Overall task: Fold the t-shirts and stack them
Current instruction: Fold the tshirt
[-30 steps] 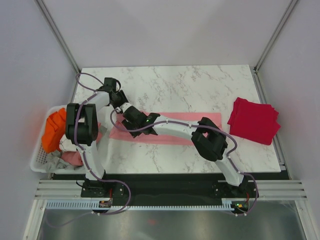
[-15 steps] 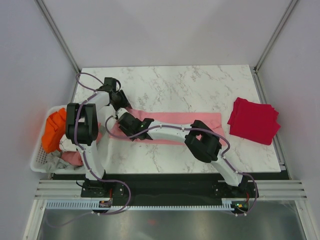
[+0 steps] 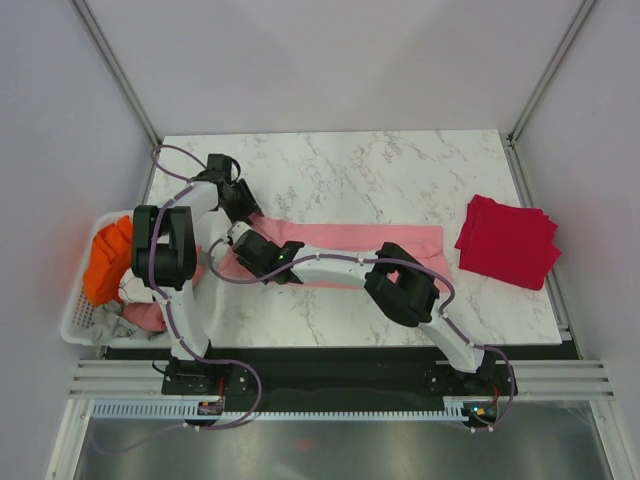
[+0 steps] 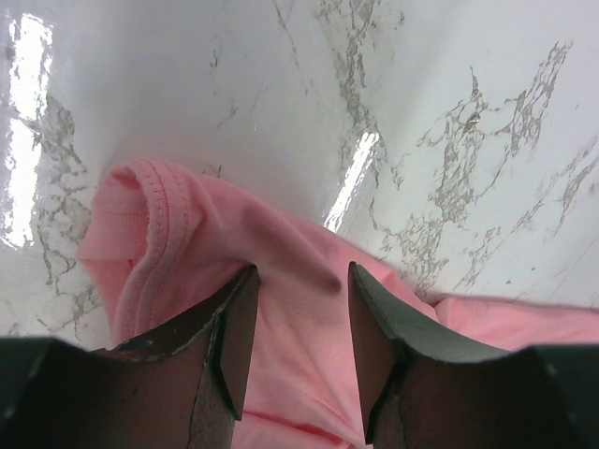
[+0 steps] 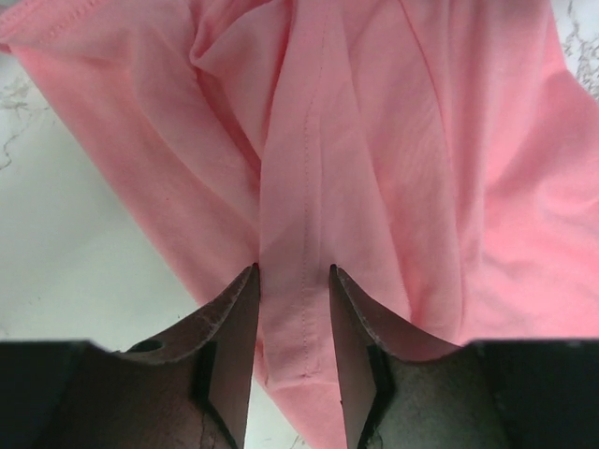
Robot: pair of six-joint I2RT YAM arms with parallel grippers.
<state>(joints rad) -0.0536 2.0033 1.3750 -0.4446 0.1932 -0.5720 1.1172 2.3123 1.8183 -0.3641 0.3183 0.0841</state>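
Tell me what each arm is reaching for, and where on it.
Both reach for the pink t-shirt at its left end: left fingers near the hemmed edge, right fingers on a seamed fold.

Pink t-shirt [image 3: 350, 243] mid-table under both arms, red t-shirt [image 3: 507, 241] far right.

Overhead view; two close wrist views.

place: lab test cell | evidence: white enclosure walls [image 3: 330, 60], marble-look table [image 3: 350, 170]
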